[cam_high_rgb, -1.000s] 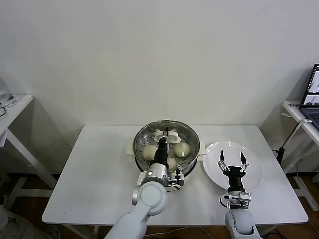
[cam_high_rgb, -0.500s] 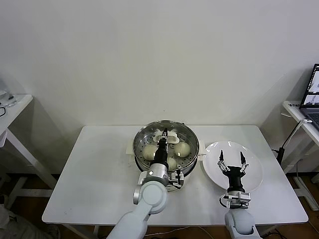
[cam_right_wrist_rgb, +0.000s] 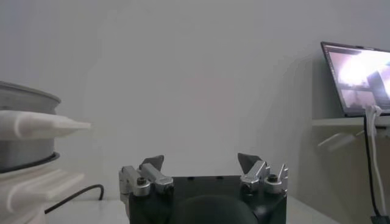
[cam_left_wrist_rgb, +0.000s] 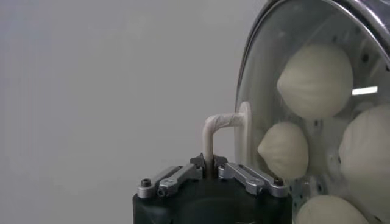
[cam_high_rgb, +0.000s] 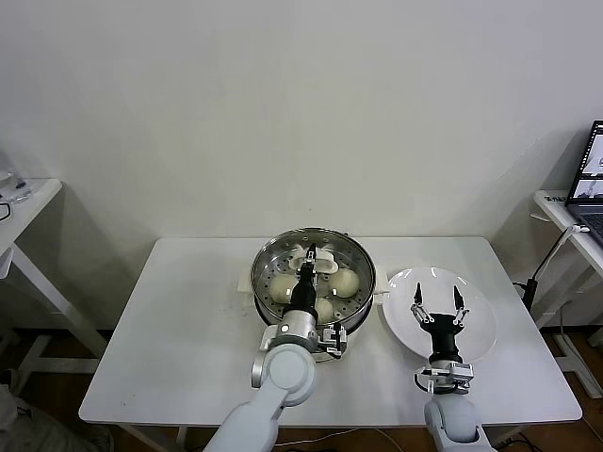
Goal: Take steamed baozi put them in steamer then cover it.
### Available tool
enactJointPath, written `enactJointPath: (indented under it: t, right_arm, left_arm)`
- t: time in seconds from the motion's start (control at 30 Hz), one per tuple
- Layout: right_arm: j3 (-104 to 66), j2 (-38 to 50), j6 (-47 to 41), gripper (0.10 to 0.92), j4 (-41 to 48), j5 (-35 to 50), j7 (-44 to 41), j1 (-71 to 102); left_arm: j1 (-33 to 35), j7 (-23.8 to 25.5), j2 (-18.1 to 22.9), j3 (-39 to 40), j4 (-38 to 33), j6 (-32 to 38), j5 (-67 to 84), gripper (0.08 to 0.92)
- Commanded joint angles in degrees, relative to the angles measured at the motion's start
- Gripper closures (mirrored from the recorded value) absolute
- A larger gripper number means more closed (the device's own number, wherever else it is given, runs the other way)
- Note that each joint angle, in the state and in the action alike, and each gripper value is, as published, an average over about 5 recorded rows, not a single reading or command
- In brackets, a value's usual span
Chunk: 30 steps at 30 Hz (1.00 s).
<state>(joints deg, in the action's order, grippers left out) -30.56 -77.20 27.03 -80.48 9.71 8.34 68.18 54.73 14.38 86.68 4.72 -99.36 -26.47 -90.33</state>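
Steamer [cam_high_rgb: 353,266] lidded (four baozi [cam_left_wrist_rgb: 317,79] inside) | left fingers [cam_left_wrist_rgb: 210,163] pinch lid handle [cam_left_wrist_rgb: 220,125]

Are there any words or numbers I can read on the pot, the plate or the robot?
None can be read.
The steamer, the white plate and both grippers carry no visible lettering.
The laptop screen at the far right glows, but whatever is on it is too blurred to read.
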Motion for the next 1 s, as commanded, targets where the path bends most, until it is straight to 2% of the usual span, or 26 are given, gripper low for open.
enactJointPath:
  t: [0.03, 0.3, 0.57, 0.73, 0.83, 0.93, 1.0]
  right_arm:
    - [0.10, -0.15, 0.04, 0.203, 0.02, -0.12, -0.05, 0.10]
    - [0.08, -0.12, 0.02, 0.203, -0.24, -0.19, -0.02, 0.13]
    - [0.08, -0.11, -0.42, 0.203, -0.60, -0.98, 0.21, -0.09]
    - [1.59, 0.61, -4.44, 0.203, -2.79, -0.65, 1.81, 0.90]
    - [2.37, 1.18, -6.89, 0.203, -4.47, 0.84, 2.36, 1.70]
    - [2.32, 1.48, -7.79, 0.203, -5.92, 2.80, 1.89, 2.56]
    - [2.34, 1.73, -8.40, 0.203, -6.80, 4.00, 1.64, 3.16]
  left_arm:
    - [0.80, 1.07, -0.27, -0.19, -2.11, 0.27, -0.41, 0.770]
    - [2.75, 1.59, -3.12, 0.69, -9.02, -0.03, 2.00, 0.545]
    - [6.49, 3.14, -9.06, 1.23, -20.73, -0.93, 7.58, 0.311]
    - [9.10, 2.67, -14.10, -1.92, -28.75, -1.11, 16.35, 0.199]
    - [11.26, -2.88, -17.82, -6.89, -31.96, -0.70, 28.32, 0.180]
    - [14.02, -14.84, -19.55, -14.99, -31.30, 2.32, 48.63, 0.178]
    - [15.69, -21.94, -19.52, -20.69, -28.42, 7.16, 61.80, 0.177]
